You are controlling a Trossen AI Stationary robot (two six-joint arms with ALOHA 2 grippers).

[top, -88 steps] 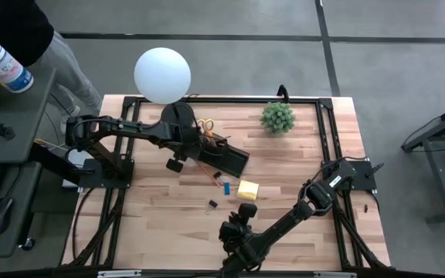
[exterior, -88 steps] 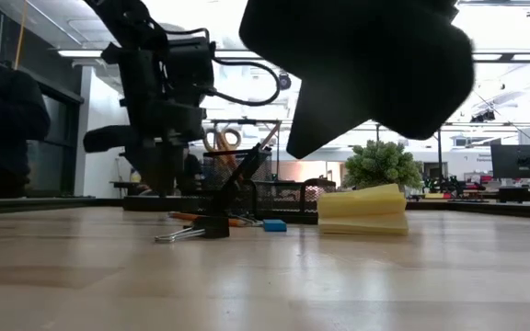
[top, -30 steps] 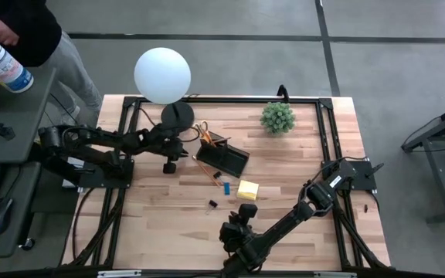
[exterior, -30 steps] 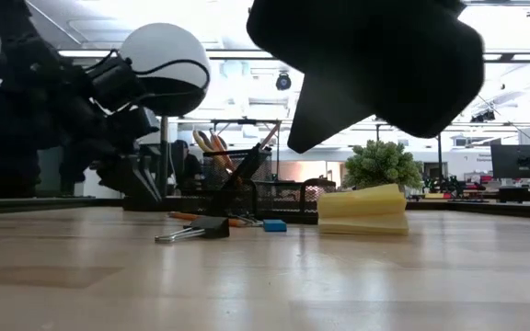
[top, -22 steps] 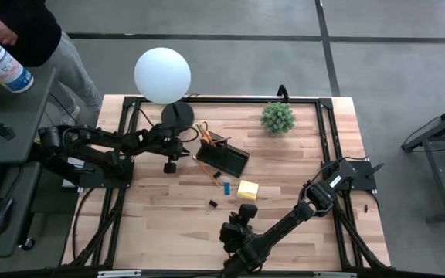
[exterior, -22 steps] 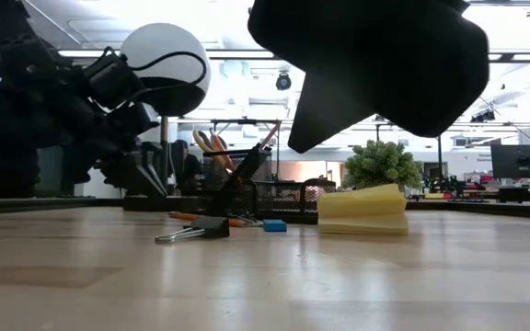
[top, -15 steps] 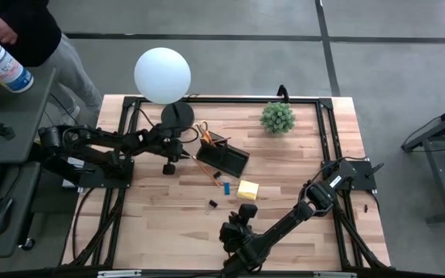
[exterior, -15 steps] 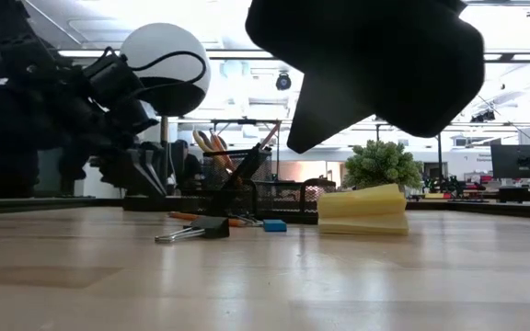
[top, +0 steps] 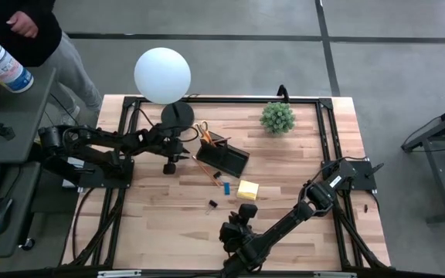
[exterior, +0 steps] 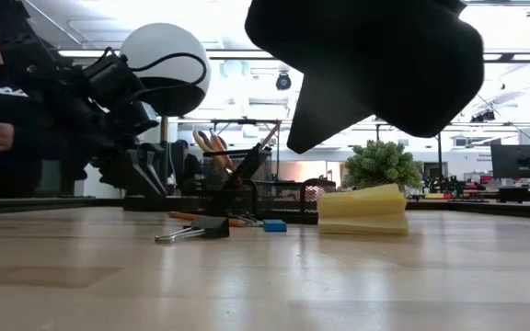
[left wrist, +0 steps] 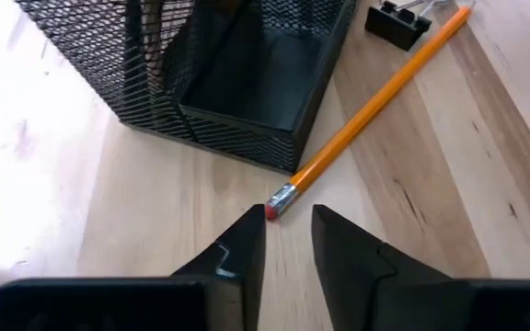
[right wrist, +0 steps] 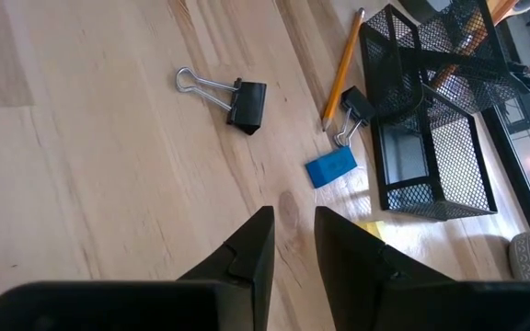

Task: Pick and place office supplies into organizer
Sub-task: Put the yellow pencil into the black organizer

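Because the orange pencil (top: 204, 171) lies flat beside the organizer (top: 222, 157) in the high view, the left gripper (top: 170, 164) should come lower and take it near the eraser end. The right gripper (top: 242, 220) waits near the front edge. In the low view the sticky pad (exterior: 362, 211) rests on the table. In the left wrist view the fingers (left wrist: 237, 256) stand slightly apart, holding nothing, just before the pencil's pink tip. In the right wrist view a binder clip (right wrist: 233, 99) and blue eraser (right wrist: 330, 166) lie loose; those fingers (right wrist: 251, 248) are slightly parted, empty.

No text, label, brand, number or sign could be read; print on a white bottle (top: 2, 63) was too small.
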